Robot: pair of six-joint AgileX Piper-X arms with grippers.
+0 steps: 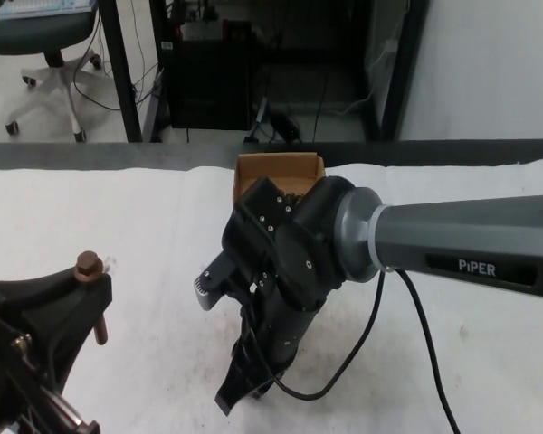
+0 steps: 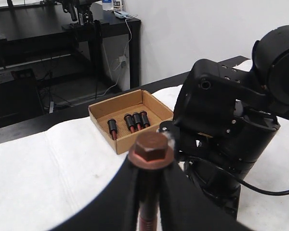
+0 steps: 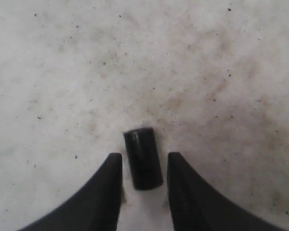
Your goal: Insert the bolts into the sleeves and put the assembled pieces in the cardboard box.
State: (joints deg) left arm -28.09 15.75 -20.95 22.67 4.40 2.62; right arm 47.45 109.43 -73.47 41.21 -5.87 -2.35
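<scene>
Already four assembled pieces (image 2: 133, 122) are lying in the cardboard box (image 2: 120, 144), while I am clenching another bolt (image 2: 151, 150) in my left pincer (image 2: 150, 168) and holding my right pincer (image 3: 144, 166) released astride a loose sleeve (image 3: 143, 158) on the cloth (image 3: 62, 72).

A short black sleeve (image 3: 143, 159) is seen lying on its side on a white cloth (image 3: 135, 57) that is speckled with small dark specks and marked with faint brownish stains. The right gripper (image 3: 144, 155) is held low over the cloth, with its two black fingers (image 3: 111, 192) spread apart and the sleeve set between them. A narrow strip of cloth is visible between the sleeve and each finger, so the sleeve is not gripped. One end of the sleeve is seen reaching just past the fingertips.
</scene>
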